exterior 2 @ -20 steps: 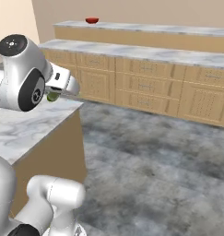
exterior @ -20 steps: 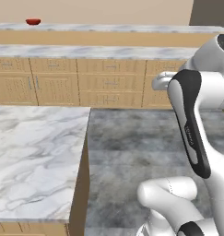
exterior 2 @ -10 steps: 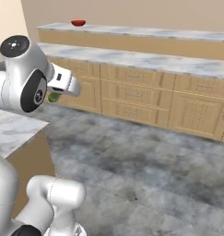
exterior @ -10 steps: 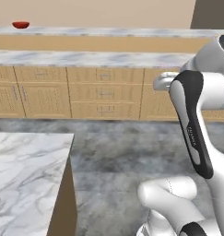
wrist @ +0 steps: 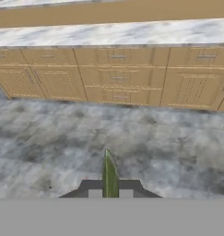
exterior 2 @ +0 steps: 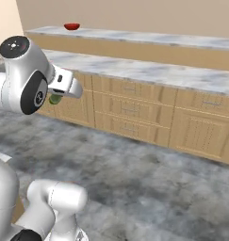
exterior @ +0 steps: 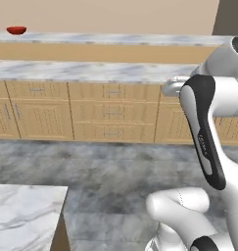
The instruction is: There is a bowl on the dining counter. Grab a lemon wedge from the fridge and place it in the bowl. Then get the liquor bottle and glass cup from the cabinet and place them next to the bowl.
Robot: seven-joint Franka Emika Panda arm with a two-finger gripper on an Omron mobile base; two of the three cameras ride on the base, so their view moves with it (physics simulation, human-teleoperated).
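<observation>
**Lemon wedge in our grip, bowl far off on the dining counter**

In the hand view we see our gripper [wrist: 110, 191] nearly closed, its two dark finger tips pinching a thin green-yellow lemon wedge [wrist: 109, 173] that stands edge-on between them. From the right base view the same wedge [exterior 2: 55, 99] shows as a small green lump just below the hand, tucked against the arm's white wrist.

The red bowl [exterior: 16, 30] sits on the dining counter [exterior: 115, 39], at its far left end in the left base view; in the right base view the bowl [exterior 2: 71, 26] rests on the counter's marbled top [exterior 2: 149, 38], well apart from the gripper and higher in the picture than the held wedge. Between us and that long counter runs a lower marble-topped run of tan cabinets with drawer fronts [exterior: 110, 112], and a stretch of mottled grey floor [exterior 2: 149, 188] lies in front of it. The hand view looks down along the gripper at this floor [wrist: 132, 138] and at the drawer fronts [wrist: 118, 76] beyond.

A corner of a marble-topped block [exterior: 22, 215] shows at the lower left of the left base view.
</observation>
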